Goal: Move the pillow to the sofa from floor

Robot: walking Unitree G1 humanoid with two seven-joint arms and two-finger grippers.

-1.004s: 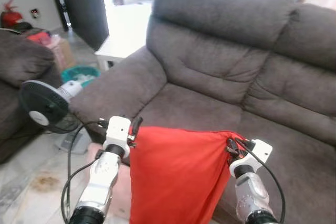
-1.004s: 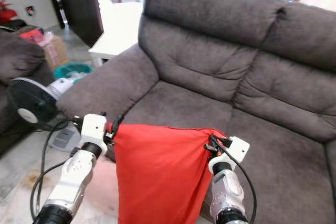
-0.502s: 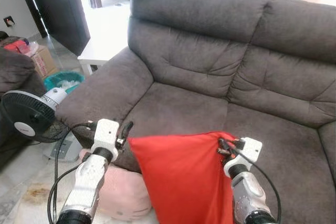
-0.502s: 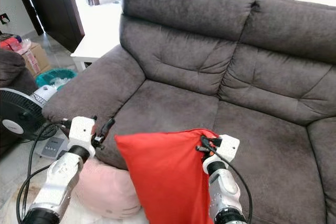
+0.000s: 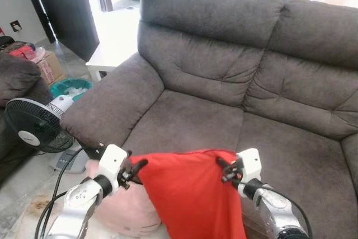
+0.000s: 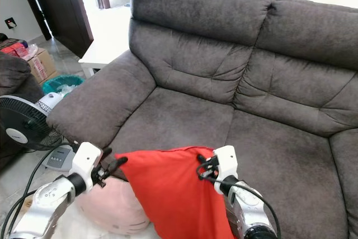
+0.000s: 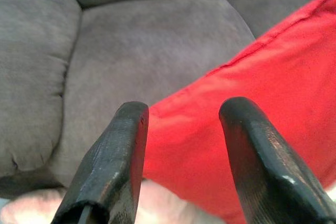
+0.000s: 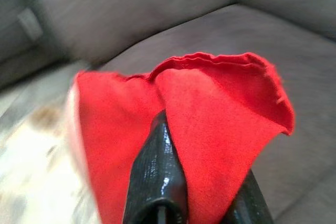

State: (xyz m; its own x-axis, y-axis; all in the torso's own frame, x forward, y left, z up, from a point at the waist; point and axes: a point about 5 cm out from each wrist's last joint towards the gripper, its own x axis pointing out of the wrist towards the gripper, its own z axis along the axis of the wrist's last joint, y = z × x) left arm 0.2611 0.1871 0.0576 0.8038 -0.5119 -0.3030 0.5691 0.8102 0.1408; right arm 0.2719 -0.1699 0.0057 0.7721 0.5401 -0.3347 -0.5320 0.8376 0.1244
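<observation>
At the far left a second dark sofa [image 5: 19, 76] carries clutter, with a cardboard box [image 5: 49, 66] and a teal basin [image 5: 71, 87] on the tiled floor [image 5: 22, 194] behind a black standing fan [image 5: 34, 125]. A dark door [image 5: 64, 9] stands by a bright doorway, and a white table [image 5: 114, 40] sits just beside the grey sofa's arm. On the floor against the sofa front lies a pink cushion [image 5: 126, 208]. The left claw [image 5: 136, 168] is just beside the near corner of the red pillow [image 5: 193, 194]; the wrist view shows its fingers [image 7: 113, 166] spread apart with the red cloth between and beyond them, gripping nothing. The pillow hangs in the air before the front edge of the grey sofa [image 5: 235, 76], over the floor and the pink cushion. The right claw [image 5: 224, 170] is clamped tight on the pillow's other top corner, the cloth bunched around its fingers [image 8: 157, 177].
</observation>
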